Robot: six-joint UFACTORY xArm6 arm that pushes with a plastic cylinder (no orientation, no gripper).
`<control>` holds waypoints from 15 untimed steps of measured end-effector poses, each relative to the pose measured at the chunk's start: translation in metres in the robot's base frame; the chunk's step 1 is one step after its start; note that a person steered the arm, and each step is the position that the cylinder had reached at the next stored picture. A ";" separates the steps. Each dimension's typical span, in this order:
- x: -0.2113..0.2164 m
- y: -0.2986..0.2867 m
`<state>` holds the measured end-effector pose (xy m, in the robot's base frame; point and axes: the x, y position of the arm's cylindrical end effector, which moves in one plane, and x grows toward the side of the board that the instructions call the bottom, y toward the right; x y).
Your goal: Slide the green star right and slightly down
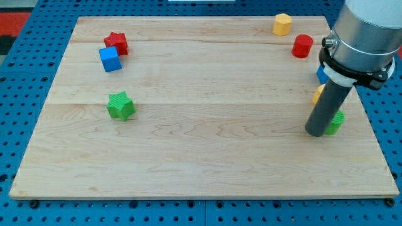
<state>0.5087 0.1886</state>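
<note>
The green star (120, 105) lies on the left part of the wooden board (201, 144), below the blue cube (110, 59) and the red star (117, 43). My tip (316, 132) is far away on the board's right side, touching or just beside a second green block (336, 122) that the rod partly hides. The tip is well apart from the green star, with bare wood between them.
A yellow block (282, 24) and a red cylinder (302, 46) sit at the view's top right. A blue block (321, 74) and a yellow block (318, 95) are mostly hidden behind the rod. The board sits on a blue pegboard surface (25, 125).
</note>
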 end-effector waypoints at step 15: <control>-0.075 -0.279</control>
<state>0.4339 -0.0902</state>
